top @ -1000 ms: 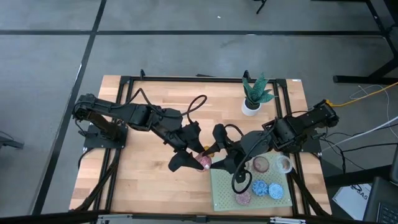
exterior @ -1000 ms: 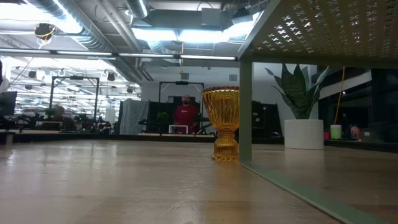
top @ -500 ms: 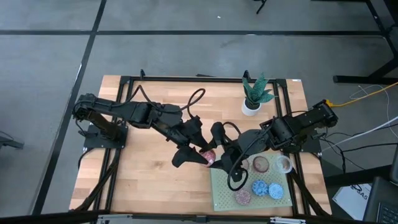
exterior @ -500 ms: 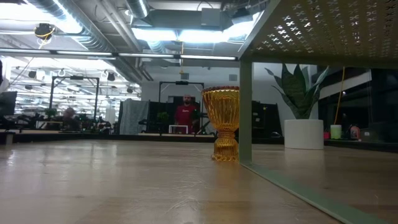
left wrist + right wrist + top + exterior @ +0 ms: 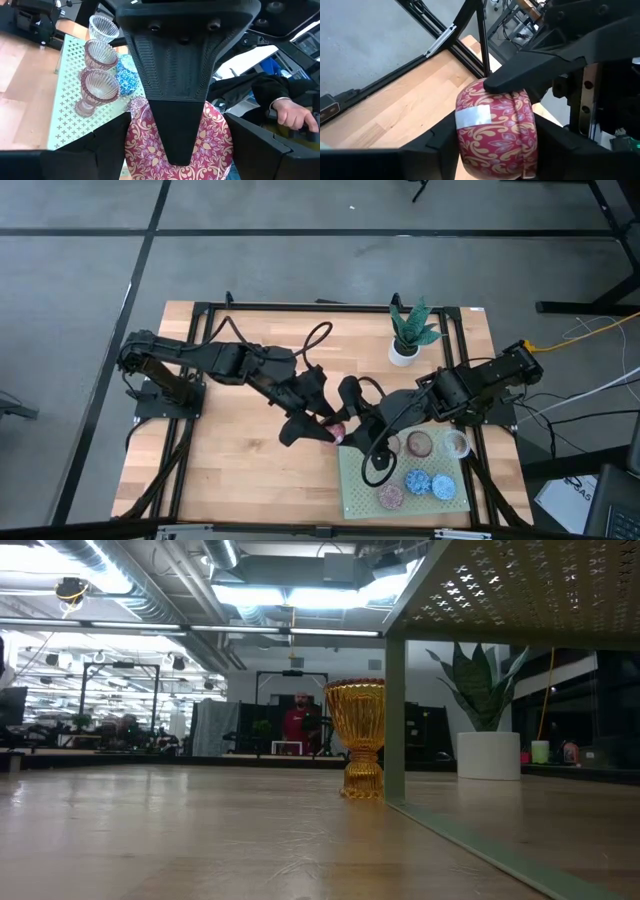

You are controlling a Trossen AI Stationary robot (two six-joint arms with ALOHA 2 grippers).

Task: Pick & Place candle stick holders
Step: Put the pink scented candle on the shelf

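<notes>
Left gripper point(image 5: 322, 423) pinches the red patterned holder point(image 5: 336, 431) near the mat point(image 5: 352, 490) corner; right gripper point(image 5: 345, 434) fingers bracket it, contact cannot be told

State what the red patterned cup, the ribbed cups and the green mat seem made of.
Red patterned cup: likely glazed ceramic or coated glass, glossy printed paisley.
Ribbed cups: pinkish glass, see-through with fluted walls.
Green mat: probably painted metal, matte, punched with cross holes.
</notes>
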